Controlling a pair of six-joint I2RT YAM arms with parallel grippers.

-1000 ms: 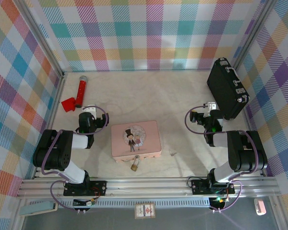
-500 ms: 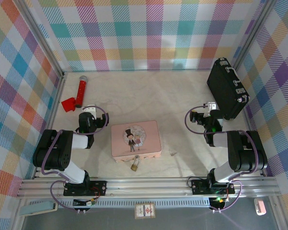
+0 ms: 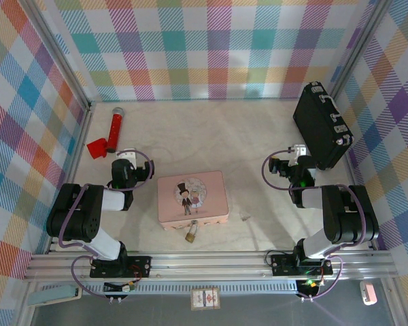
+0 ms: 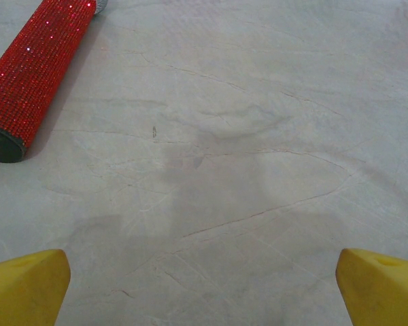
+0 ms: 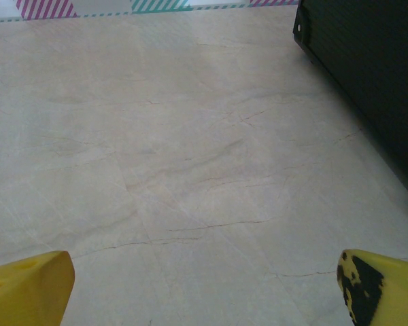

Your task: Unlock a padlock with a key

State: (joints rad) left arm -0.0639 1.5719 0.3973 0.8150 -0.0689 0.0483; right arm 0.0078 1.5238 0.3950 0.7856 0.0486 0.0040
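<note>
1. Change since the earlier frame: none. Both arms and every object sit as they did.
2. Tabletop (image 3: 217,136): pale, marbled, carries all the items below.
3. Black case (image 3: 321,125): stands tilted in the far right corner, beside the right arm.
4. Pink tin box (image 3: 192,197): lies flat and closed, midway along the near edge, between the two arms.
5. Left fingers (image 4: 24,288): spread wide over bare tabletop and holding nothing.
6. Right fingers (image 5: 27,288): likewise wide apart and empty, beside the case.
7. Red glitter cylinder (image 3: 114,129): lies by the left edge toward the far corner, away from the work.
8. Padlock (image 3: 190,234): brass, at the tin's near side, apparently hung on its clasp, close to the near edge.
9. Key (image 3: 245,217): a small silvery speck lying flat, just right of the tin's near right corner. Its orientation cannot be read.
10. Hazards, as judged:
   - The key lies flat and thin, so closing fingers may skate it away rather than lift it.
   - The padlock hangs loose, so it may swing during insertion, or the light tin may slide unless the other arm steadies it.
</note>
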